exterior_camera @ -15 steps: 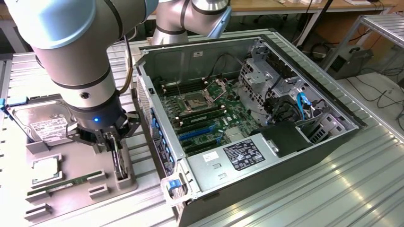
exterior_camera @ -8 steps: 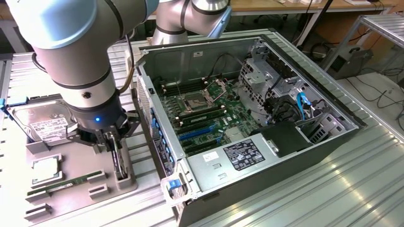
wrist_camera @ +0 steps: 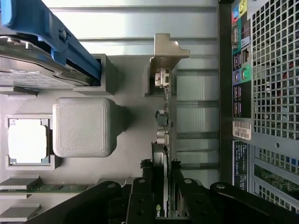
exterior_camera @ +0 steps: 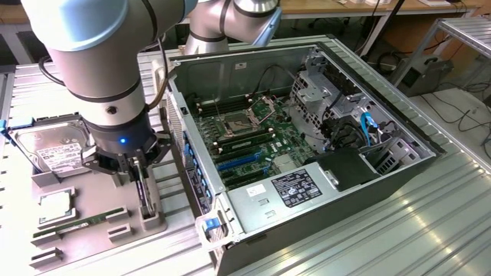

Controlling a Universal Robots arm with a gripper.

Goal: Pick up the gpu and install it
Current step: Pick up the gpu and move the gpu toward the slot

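Gpu (exterior_camera: 142, 198): stands on its long edge in the slotted blocks of the grey tray (exterior_camera: 92, 198), just beside the open computer case (exterior_camera: 230, 63). Parked upright, presumably to leave both flat faces free for a pinch from above. Silvery bracket (wrist_camera: 166, 53) at the far end. Gripper (wrist_camera: 162, 193) sits over the top edge, fingers (wrist_camera: 142, 198) clamped on either face. Not yet lifted clear, by the look of it.

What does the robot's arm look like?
The arm is made of fat, round silvery-grey tubes with pale blue caps. A black cable runs down it. Its wrist is black with a tiny blue light, and the gripper is black too.
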